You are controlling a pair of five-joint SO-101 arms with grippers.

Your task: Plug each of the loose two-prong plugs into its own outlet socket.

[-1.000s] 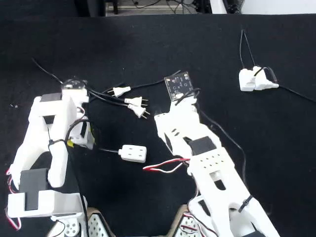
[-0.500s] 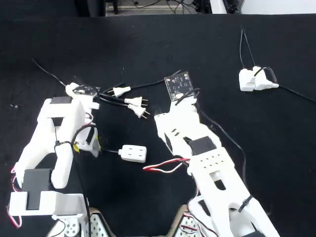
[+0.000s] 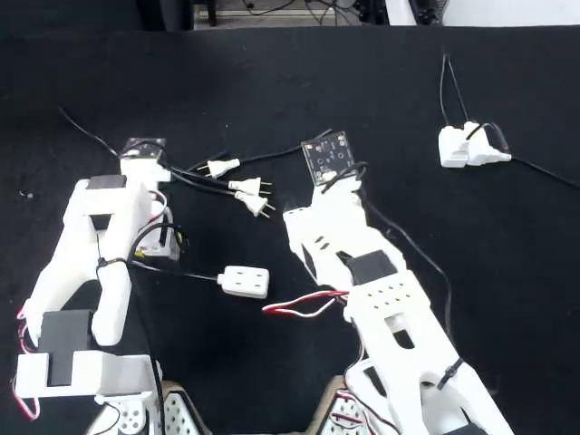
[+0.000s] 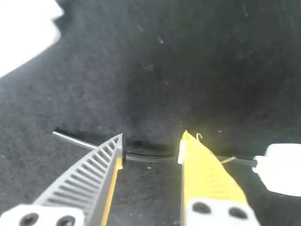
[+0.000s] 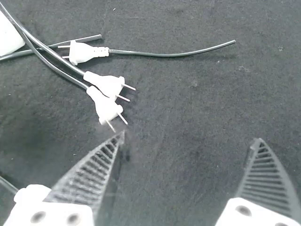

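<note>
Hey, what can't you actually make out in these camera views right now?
Left wrist view: white piece near the left gripper, cut by the edge; plug or socket unclear.
High view: far white block, too small to tell if a plug is seated.

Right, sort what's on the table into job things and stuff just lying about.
Job:
- three plugs
- near socket block
- far socket block, which looks already plugged

Lying about:
- small specks
- cables past the far edge
</note>
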